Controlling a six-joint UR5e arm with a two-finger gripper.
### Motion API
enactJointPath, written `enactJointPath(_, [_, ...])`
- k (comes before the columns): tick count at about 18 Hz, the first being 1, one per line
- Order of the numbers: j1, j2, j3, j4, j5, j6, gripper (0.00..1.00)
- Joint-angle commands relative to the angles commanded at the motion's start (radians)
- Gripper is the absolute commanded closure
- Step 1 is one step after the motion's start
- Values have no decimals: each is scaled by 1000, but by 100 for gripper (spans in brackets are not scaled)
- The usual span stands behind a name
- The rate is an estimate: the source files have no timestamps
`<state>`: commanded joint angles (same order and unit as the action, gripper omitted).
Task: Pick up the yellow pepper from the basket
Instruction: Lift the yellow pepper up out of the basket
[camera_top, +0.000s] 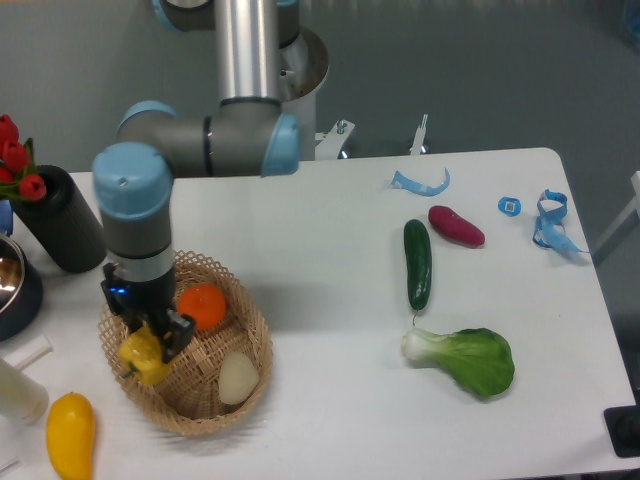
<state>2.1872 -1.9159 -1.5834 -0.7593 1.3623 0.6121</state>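
- We see the two-finger gripper (150, 345) pointing down over the left side of the round woven tan wicker basket (245, 395), fingers closed around the small lobed bright-yellow pepper (141, 357).
- We can't tell if the pepper is clear of the basket floor or touching it; it is by the left rim.
- Also in the basket: a round orange fruit (202, 305) just right of the gripper, and a pale cream egg-shaped item (237, 378) toward the front right.
- Outside, front left: a smooth elongated yellow fruit (70, 435) on the white table (330, 300).
- Left edge: black cylindrical vase (62, 220) with red tulips (15, 160), and a metal bowl (12, 285).
- Well apart to the right: dark green cucumber (417, 263), purple sweet potato (456, 225), green bok choy (465, 358).
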Motion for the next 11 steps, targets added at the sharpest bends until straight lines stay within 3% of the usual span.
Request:
enactJointPath(4, [106,0,92,0,-83,-37,83])
enactJointPath(8, [204,2,108,0,-147,-31,83])
enactJointPath(11, [227,2,102,0,-147,-28,83])
